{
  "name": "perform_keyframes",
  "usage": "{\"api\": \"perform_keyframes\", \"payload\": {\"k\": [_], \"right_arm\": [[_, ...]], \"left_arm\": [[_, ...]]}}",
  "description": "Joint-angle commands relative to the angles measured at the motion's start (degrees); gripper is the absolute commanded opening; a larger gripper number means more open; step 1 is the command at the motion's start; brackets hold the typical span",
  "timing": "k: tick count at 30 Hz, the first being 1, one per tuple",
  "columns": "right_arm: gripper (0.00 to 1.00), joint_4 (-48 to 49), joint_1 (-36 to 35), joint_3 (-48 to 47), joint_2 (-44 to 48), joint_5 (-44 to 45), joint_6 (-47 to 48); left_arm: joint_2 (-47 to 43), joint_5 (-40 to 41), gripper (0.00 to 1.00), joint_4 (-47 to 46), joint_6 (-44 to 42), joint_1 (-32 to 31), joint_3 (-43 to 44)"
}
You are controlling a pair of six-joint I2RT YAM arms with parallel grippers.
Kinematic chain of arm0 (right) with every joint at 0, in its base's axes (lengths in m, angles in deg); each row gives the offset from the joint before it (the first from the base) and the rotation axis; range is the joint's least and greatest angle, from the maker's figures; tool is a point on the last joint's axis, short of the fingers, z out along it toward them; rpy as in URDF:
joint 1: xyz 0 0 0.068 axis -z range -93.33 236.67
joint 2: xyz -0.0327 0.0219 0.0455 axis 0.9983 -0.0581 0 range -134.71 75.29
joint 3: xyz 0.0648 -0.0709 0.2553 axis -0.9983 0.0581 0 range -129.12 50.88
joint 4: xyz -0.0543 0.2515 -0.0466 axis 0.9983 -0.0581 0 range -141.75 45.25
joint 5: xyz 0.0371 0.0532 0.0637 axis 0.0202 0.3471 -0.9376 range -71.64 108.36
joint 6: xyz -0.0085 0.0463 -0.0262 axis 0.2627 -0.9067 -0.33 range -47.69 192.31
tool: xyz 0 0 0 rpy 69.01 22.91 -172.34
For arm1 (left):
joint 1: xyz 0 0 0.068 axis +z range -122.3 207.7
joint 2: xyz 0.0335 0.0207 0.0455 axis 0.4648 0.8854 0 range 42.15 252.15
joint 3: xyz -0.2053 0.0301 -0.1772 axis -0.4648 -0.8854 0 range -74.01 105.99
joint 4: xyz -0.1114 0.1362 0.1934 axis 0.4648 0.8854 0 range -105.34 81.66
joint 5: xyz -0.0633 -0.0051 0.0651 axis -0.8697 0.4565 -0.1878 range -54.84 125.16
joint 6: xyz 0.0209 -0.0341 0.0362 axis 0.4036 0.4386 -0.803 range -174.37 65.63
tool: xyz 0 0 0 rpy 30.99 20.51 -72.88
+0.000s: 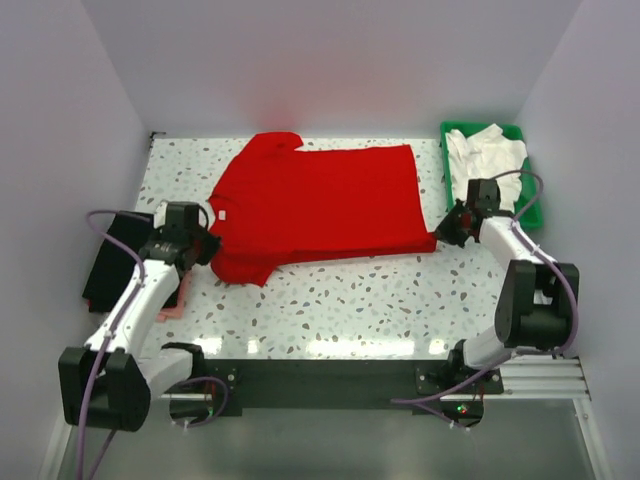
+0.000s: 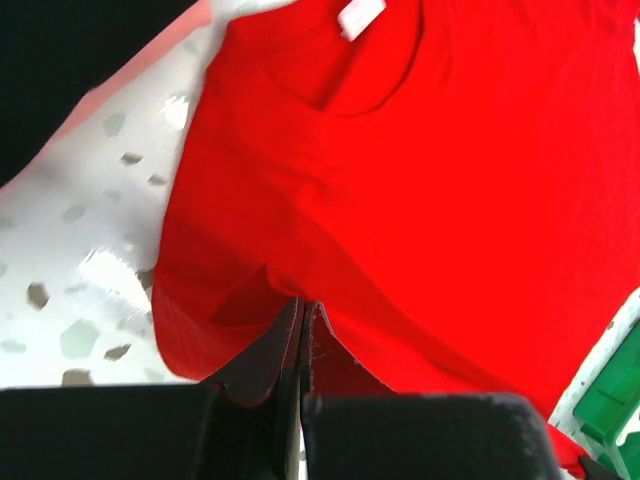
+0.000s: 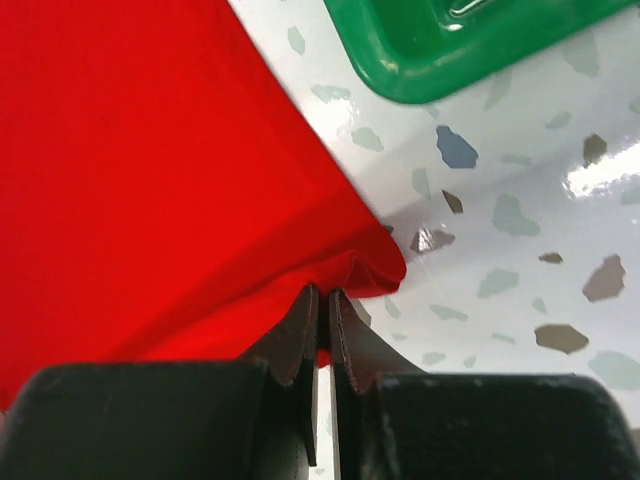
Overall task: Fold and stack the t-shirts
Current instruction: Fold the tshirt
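Lying flat across the table point(image 1: 380, 300): red t-shirt point(image 1: 320, 205), neck label point(image 1: 219, 213) leftward. Pinched at near shoulder by left gripper point(image 2: 302, 310), at near hem corner by right gripper point(image 3: 322, 300); both sets of jaws pressed together on cloth. Likely reason for grips at opposite ends: lifting near edge evenly for a lengthwise fold. Waiting: white t-shirts point(image 1: 485, 155) in green tray point(image 1: 533, 205), black t-shirt point(image 1: 105, 265) beside left arm.
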Motion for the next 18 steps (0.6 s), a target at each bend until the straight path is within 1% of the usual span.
{"api": "perform_keyframes", "payload": {"k": [1, 3, 9, 18], "right_arm": [[0.0, 1.3, 0.4, -4.7, -5.6, -2.1, 0.5], [0.0, 1.9, 0.5, -6.9, -7.4, -2.7, 0.1], [0.0, 2.7, 0.5, -11.8, -13.2, -4.7, -1.3], [0.0, 2.3, 0.4, -17.0, -17.4, -5.3, -2.0]], "left_arm": [[5.6, 2.0, 0.0, -4.6, -2.8, -0.2, 6.7], [9.4, 2.1, 0.0, -5.0, -3.2, -0.2, 9.4], [16.3, 3.1, 0.0, -5.2, -3.2, -0.2, 14.0], [22.6, 3.5, 0.0, -6.3, -3.1, -0.1, 16.7]]}}
